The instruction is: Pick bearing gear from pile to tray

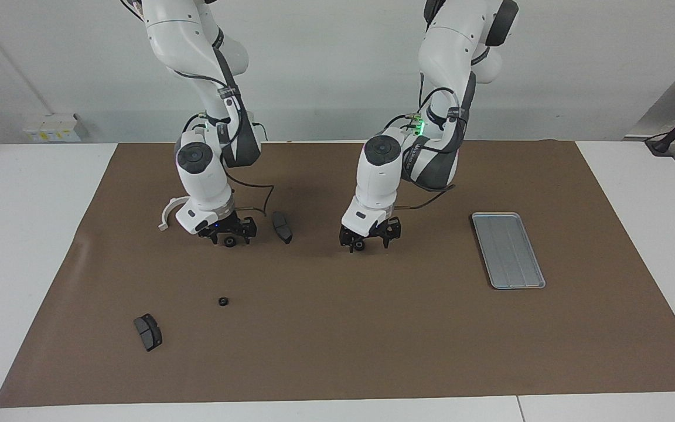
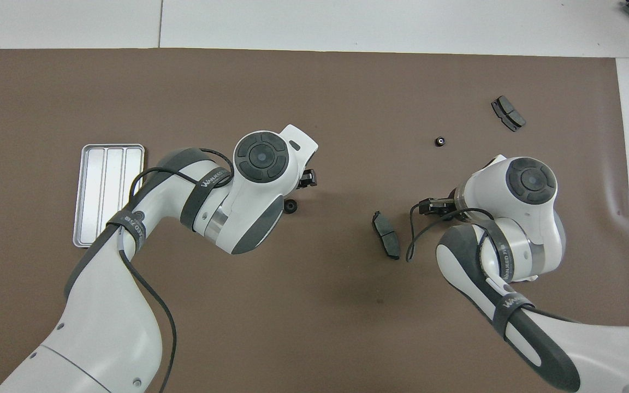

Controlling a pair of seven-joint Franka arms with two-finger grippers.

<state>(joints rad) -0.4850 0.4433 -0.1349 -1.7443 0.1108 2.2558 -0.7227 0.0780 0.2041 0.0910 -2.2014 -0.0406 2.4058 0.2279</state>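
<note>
Three black bearing gears lie on the brown mat. One gear (image 1: 229,242) sits between the spread fingers of my right gripper (image 1: 230,235), which is low on the mat beside the white curved bracket (image 1: 167,212). A second gear (image 1: 359,245) (image 2: 290,206) lies mid-mat under my left gripper (image 1: 368,239), which is open and still above it. The third, smaller gear (image 1: 223,302) (image 2: 440,141) lies alone, farther from the robots. The silver tray (image 1: 507,249) (image 2: 108,194) stands with nothing in it toward the left arm's end.
One dark brake pad (image 1: 282,227) (image 2: 386,234) lies between the two grippers. Another brake pad (image 1: 147,332) (image 2: 508,113) lies toward the right arm's end, farther from the robots. The brown mat (image 1: 372,328) covers most of the white table.
</note>
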